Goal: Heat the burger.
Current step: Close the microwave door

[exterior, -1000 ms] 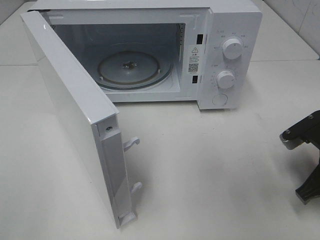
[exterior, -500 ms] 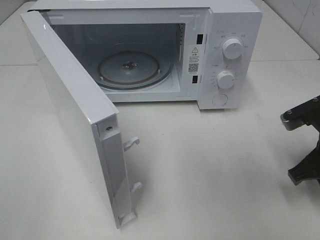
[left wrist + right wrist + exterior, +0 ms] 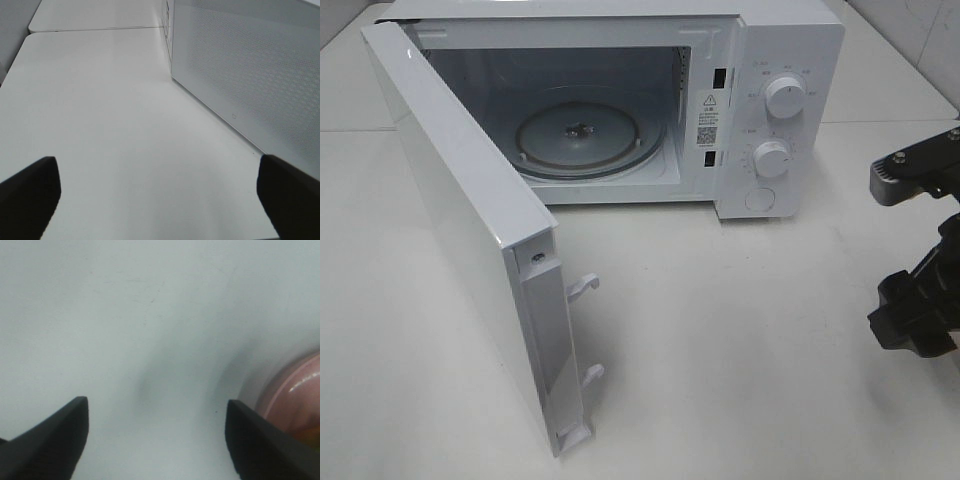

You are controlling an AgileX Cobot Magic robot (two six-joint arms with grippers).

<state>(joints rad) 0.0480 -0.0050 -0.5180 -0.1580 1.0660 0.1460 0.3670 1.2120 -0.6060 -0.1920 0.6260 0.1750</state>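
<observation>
Table: white table top, seam running across it behind the microwave.
Wall: pale tiles at far right corner.
Light: even, soft shadows.

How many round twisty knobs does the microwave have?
2. The upper knob and the lower knob sit one above the other on the microwave control panel, right of the open cavity. None seems hidden.
</observation>
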